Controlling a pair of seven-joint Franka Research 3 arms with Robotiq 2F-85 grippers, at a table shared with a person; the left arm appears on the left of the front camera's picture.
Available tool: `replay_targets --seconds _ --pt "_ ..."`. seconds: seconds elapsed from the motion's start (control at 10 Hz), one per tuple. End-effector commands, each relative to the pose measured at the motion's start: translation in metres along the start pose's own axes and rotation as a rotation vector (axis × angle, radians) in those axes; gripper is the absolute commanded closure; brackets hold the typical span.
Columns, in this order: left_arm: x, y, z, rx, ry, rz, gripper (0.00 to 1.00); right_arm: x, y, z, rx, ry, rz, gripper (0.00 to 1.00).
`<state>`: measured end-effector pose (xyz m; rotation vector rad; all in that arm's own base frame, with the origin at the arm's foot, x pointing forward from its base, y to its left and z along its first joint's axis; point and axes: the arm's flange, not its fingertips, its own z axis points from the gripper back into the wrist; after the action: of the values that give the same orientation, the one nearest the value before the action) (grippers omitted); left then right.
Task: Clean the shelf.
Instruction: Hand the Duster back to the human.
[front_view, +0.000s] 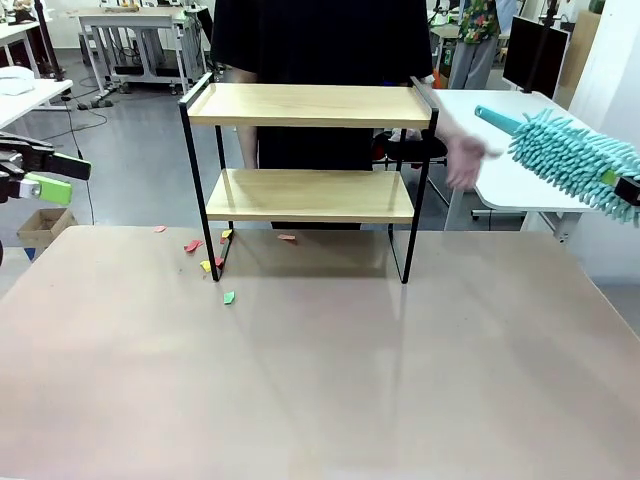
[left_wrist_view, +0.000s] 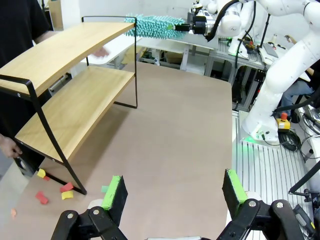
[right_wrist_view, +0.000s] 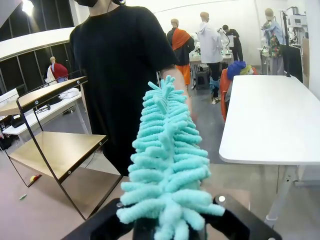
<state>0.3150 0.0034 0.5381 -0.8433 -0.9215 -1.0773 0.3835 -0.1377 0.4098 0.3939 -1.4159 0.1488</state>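
- Teal fluffy duster (front_view: 570, 160) is sitting clamped in the right hand (right_wrist_view: 167, 227), held up in the air to the right of the shelf (front_view: 308, 150), not touching it.
- Shelf is standing at the far-middle of the counter (front_view: 320, 370), in front of a person in black.
- Left hand (left_wrist_view: 172, 192) is hanging w/ jaws spread wide, gripping nothing, at the counter's left edge.
- Coloured paper scraps (front_view: 205, 255) are lying by the shelf's front-left leg.
- Person's hand (front_view: 462, 160) is blurring near the duster's tip.

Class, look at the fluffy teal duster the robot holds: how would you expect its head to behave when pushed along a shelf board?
The duster is a mass of soft chenille fingers, so it would likely bend and flatten rather than scrape. It looks light for its bulk, so it probably won't shove the shelf, though thin legs could let that slide. The right gripper grips it at one end, so the tip may droop.
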Motion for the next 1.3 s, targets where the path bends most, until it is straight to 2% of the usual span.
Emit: replay_targets --seconds 0.0,0.8,0.9,1.0,1.1,1.2 --pt "0.0023 0.0005 0.0006 -0.004 -0.027 -0.015 0.00 0.0030 0.0016 0.0001 -0.005 -0.001 0.003 0.83" --pt "0.0023 0.0005 0.0006 -0.004 -0.027 -0.015 0.00 0.0030 0.0016 0.0001 -0.005 -0.001 0.003 0.83" --pt "0.0023 0.0005 0.0006 -0.004 -0.027 -0.015 0.00 0.0003 0.0000 0.0001 -0.001 0.000 0.001 0.25" --pt "0.0023 0.0005 0.0006 -0.004 -0.027 -0.015 0.00 -0.0002 -0.0006 0.0004 0.007 -0.008 -0.005 0.25" --pt "0.0023 0.0005 0.0006 -0.004 -0.027 -0.015 0.00 -0.0011 -0.0002 0.0007 0.010 -0.008 -0.012 0.00" --pt "0.0023 0.0005 0.0006 -0.004 -0.027 -0.015 0.00 0.0001 -0.0005 0.0001 0.016 -0.008 -0.030 0.20"
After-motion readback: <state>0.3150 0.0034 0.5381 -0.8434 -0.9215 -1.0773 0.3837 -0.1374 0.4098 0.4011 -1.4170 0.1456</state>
